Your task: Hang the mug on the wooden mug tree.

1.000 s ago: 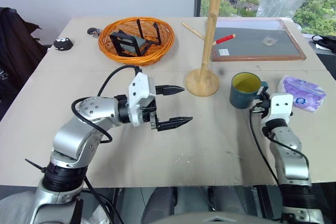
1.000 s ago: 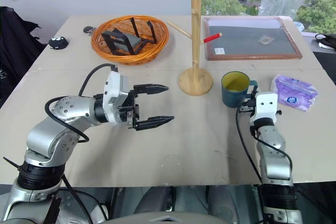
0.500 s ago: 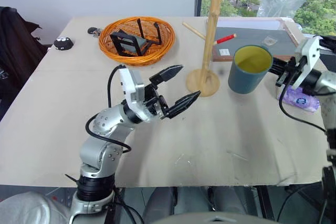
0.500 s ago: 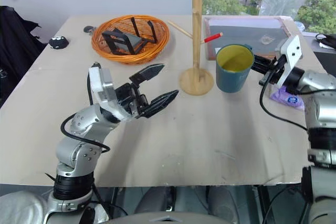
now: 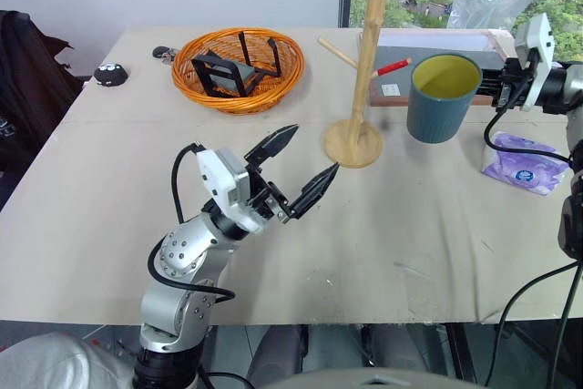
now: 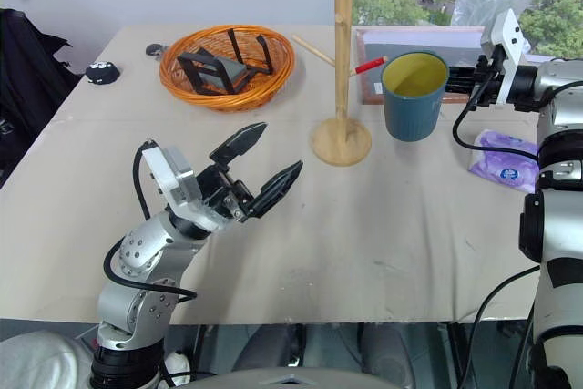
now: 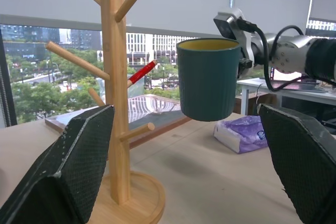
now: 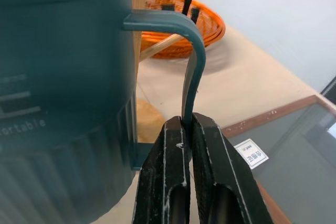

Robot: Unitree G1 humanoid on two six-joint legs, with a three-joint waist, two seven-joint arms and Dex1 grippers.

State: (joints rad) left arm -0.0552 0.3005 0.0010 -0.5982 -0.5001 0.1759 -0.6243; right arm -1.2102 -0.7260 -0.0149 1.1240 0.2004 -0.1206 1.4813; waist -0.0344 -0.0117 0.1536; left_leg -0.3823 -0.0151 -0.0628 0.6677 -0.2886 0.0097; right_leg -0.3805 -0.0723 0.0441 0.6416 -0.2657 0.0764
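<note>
mug [image 5: 444, 97] upright in the air, just right of the wooden mug tree [image 5: 363, 70], clear of its pegs; right tool [image 8: 185, 124] clamped on the handle. Left tool [image 5: 296, 163] spread wide and empty, raised in front-left of the tree base. Orange basket [image 5: 237, 68] left of the tree, framed board [image 6: 437, 66] behind-right, purple pack [image 5: 528, 161] on the worktop [image 5: 410, 234] right of it

A: What is the left arm [image 5: 187, 252] looking like?
B: Silver rounded joints, white wrist block, black looping cable [image 5: 178, 196].
A: And the jaws?
B: Black, tapering, showing dimpled pads [image 7: 79, 156].
</note>
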